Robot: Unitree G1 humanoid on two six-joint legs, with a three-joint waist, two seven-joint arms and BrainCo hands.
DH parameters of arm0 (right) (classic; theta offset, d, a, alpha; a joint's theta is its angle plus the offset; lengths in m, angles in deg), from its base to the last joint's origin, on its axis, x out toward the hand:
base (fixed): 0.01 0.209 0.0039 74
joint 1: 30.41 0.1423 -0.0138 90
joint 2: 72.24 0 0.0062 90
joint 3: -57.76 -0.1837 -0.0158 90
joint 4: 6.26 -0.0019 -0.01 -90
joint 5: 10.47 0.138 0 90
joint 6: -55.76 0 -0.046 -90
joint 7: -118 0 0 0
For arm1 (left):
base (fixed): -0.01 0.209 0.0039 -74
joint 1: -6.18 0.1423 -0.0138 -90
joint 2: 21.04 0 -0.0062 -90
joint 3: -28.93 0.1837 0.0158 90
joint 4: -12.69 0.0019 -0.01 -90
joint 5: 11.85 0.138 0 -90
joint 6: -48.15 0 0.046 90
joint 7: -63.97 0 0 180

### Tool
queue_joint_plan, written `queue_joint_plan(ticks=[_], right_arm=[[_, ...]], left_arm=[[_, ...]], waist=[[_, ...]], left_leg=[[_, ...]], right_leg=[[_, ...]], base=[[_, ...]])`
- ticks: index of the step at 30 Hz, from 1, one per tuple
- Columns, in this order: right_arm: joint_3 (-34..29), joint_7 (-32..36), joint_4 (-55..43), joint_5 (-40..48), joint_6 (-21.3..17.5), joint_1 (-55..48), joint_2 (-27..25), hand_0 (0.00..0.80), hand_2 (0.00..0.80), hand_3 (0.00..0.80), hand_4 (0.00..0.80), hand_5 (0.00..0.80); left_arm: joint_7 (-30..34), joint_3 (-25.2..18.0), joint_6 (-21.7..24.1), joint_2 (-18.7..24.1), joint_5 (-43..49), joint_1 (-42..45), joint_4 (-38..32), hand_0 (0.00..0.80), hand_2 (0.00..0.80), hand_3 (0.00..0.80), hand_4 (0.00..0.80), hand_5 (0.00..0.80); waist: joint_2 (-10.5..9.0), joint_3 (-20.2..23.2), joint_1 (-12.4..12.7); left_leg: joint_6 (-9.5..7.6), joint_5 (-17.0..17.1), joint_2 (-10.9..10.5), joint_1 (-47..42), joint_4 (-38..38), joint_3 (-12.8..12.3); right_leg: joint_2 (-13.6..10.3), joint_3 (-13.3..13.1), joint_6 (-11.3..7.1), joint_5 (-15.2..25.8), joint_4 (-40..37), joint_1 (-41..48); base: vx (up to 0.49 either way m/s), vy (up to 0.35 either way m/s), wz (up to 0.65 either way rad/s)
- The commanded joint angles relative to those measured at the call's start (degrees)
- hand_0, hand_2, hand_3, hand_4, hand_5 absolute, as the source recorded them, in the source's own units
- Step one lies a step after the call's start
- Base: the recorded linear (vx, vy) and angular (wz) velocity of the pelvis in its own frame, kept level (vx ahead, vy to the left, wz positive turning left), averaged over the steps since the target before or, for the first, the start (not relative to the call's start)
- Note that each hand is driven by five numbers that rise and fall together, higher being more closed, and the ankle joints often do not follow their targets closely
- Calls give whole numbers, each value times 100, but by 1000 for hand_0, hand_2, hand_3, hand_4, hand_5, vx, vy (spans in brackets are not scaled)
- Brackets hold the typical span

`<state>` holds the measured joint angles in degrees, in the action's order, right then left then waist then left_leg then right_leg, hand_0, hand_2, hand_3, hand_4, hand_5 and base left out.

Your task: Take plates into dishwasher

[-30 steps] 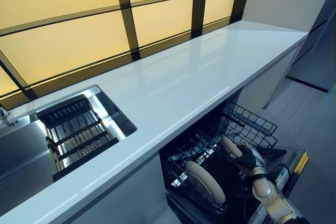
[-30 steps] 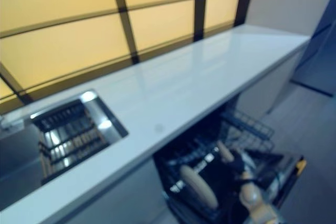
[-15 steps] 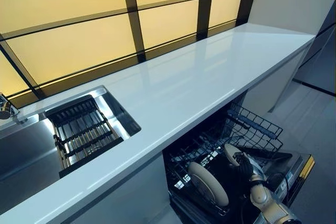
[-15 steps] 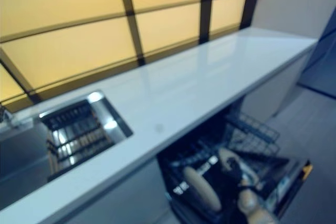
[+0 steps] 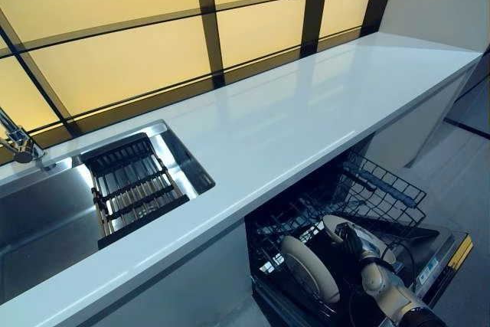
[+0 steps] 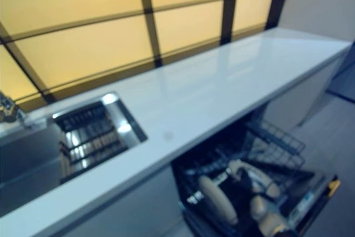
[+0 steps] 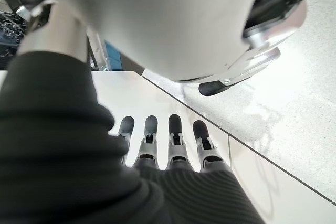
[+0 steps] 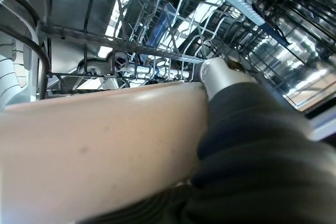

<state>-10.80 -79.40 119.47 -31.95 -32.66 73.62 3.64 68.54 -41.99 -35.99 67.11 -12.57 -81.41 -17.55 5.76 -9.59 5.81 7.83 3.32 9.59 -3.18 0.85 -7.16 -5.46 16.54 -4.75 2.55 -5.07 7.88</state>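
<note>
Gripping a beige plate (image 5: 348, 229), my right hand (image 5: 360, 245) curls round its rim inside the dishwasher rack (image 5: 375, 189) at five o'clock. Another plate (image 5: 310, 268) stands upright at its nine o'clock. My left hand (image 7: 168, 145) hangs with fingers straight, holding nothing.

Two plates standing in one rack: first plate (image 5: 309, 268), second plate (image 5: 354, 237), rack (image 5: 383, 189) | one sink (image 5: 46, 212) lying in one counter (image 5: 306, 112)
</note>
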Motion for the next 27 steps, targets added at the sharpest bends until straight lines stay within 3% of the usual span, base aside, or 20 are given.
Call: queue_joint_plan(ticks=[1, 17, 27], right_arm=[[172, -41, -9, -135, -130, 605, -79, 800, 800, 800, 800, 800], [-266, -223, -588, -67, -386, 521, -354, 800, 800, 800, 800, 800], [-599, 296, -339, 183, -218, 861, -875, 800, 800, 800, 800, 800]], left_arm=[[51, 334, 57, 249, 173, -401, -21, 0, 0, 0, 0, 0], [76, 180, 38, 300, 213, -269, -141, 0, 0, 0, 0, 0], [178, 127, -10, 466, 236, -262, -79, 0, 0, 0, 0, 0]], waist=[[-338, -116, 99], [-404, -152, 61], [-497, -179, 130]], left_leg=[[-46, 627, -178, 672, 217, 92], [-63, 612, -130, 549, 250, 46], [-52, 627, -77, 459, 238, 44]], right_leg=[[-145, 111, -44, -247, 292, 138], [-91, 80, -52, -225, 293, 160], [-29, 81, -32, -234, 293, 292]], base=[[0, 0, 0], [2, -1, 0], [23, -17, 0]])
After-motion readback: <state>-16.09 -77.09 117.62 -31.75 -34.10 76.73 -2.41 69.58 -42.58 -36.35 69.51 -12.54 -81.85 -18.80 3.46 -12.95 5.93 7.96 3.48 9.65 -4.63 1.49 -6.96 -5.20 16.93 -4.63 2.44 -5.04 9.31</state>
